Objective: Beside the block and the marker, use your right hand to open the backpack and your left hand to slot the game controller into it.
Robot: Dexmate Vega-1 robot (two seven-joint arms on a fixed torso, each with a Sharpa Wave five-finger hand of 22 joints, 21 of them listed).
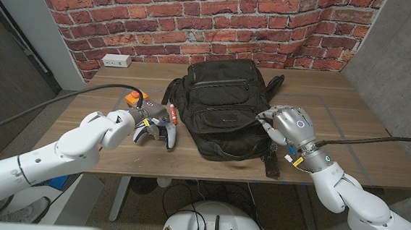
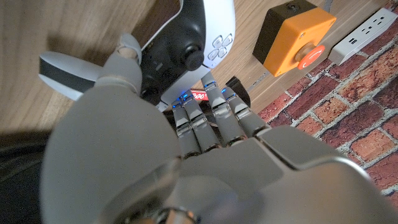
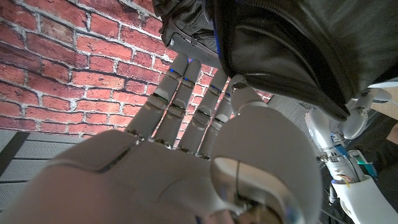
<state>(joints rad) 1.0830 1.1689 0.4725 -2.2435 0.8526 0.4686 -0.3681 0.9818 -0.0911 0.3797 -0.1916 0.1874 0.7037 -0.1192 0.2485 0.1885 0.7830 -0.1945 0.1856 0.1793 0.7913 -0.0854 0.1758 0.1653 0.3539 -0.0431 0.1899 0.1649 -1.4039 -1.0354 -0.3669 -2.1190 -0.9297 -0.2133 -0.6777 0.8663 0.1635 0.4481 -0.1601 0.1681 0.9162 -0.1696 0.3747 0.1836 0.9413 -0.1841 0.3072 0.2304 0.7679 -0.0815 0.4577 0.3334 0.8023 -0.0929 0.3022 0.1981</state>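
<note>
Head view: a black backpack (image 1: 226, 105) is seen lying at the middle of a wooden table (image 1: 363, 144), in front of a red brick wall (image 1: 197, 20). Its fabric is matte and creased, several zip lines are stacked across its front, and a dark strap is trailed toward the table's near edge. The right hand (image 1: 288, 129) is set against the bag's right side, its fingers (image 1: 267, 119) curled onto the edge of a front flap; whether the flap is truly pinched cannot be told. In the right wrist view, the same hand (image 3: 205, 155) is shown with its fingertips (image 3: 180, 65) pressed up to a zipped seam of the backpack (image 3: 292, 43).

Just left of the bag, a white game controller (image 1: 156, 131) with a black centre panel is laid on the table. The left hand (image 1: 124, 121) is placed at its middle, between the two grips, touching it. In the left wrist view, that hand (image 2: 186, 143) is shown with its fingers (image 2: 214, 102) stretched over the game controller (image 2: 186, 50), whose thumbstick and button cluster are visible; the controller is grasped between thumb and fingers.

Behind the controller, an orange block (image 1: 133, 98) with a black body and red button is placed, and a red marker (image 1: 172, 113) is laid between controller and backpack. A white power strip (image 1: 116, 60) is seen at the wall.
</note>
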